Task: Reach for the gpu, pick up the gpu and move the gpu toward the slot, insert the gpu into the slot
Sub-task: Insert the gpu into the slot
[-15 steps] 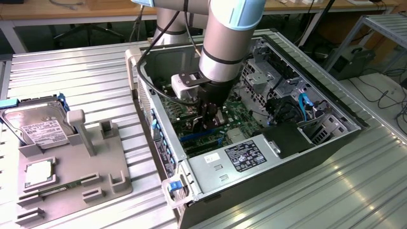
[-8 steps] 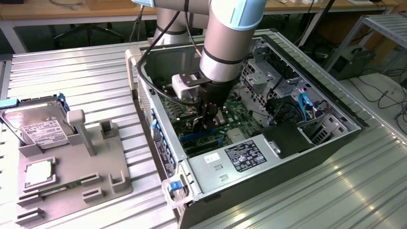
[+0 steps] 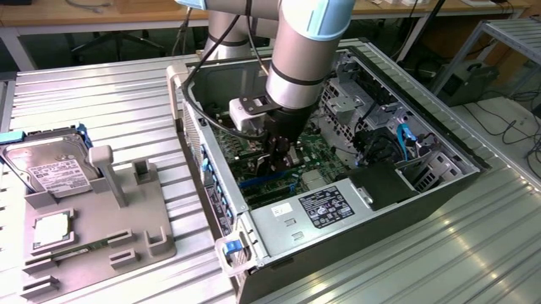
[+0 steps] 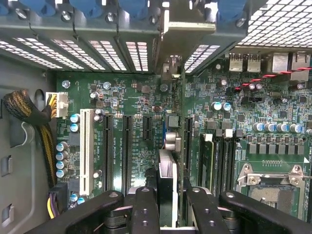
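Wrist view: the gripper (image 4: 165,207) pinches the gpu (image 4: 166,187) edge-on, its bracket end reaching the case's rear wall (image 4: 97,34) — the card stands over the motherboard (image 4: 136,102) at the slot (image 3: 268,182). Pressing well likely means keeping it square, lowering evenly.

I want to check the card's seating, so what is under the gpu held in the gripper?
The gpu, edge-on in the gripper, stands over the green motherboard among its connector strips. The card itself covers the strip directly beneath, so its seating cannot be seen.
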Controlling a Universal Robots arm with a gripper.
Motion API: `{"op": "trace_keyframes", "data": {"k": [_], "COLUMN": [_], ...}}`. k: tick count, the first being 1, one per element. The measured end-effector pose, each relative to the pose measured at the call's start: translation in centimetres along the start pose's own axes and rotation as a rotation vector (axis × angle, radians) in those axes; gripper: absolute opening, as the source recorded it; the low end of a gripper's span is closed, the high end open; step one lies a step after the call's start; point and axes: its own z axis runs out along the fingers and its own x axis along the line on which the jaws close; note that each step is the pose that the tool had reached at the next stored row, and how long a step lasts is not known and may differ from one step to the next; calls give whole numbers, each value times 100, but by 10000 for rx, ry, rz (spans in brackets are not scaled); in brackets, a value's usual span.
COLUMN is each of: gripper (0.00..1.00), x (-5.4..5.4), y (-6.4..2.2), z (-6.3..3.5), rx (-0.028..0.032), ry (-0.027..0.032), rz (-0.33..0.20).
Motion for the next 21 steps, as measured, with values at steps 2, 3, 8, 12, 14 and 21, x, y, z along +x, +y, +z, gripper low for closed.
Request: {"op": "trace_keyframes", "data": {"k": [2, 3, 8, 12, 14, 21], "gripper": [28, 28, 28, 28, 28, 28], "x": [0, -1, 0, -1, -2, -1], "y": [8, 32, 33, 33, 33, 34], "z": [2, 23, 68, 59, 33, 4], "rx": [0, 1, -3, 1, 3, -3], "ry": [0, 0, 2, -8, -12, 0], "rz": [12, 12, 13, 14, 13, 14]}}
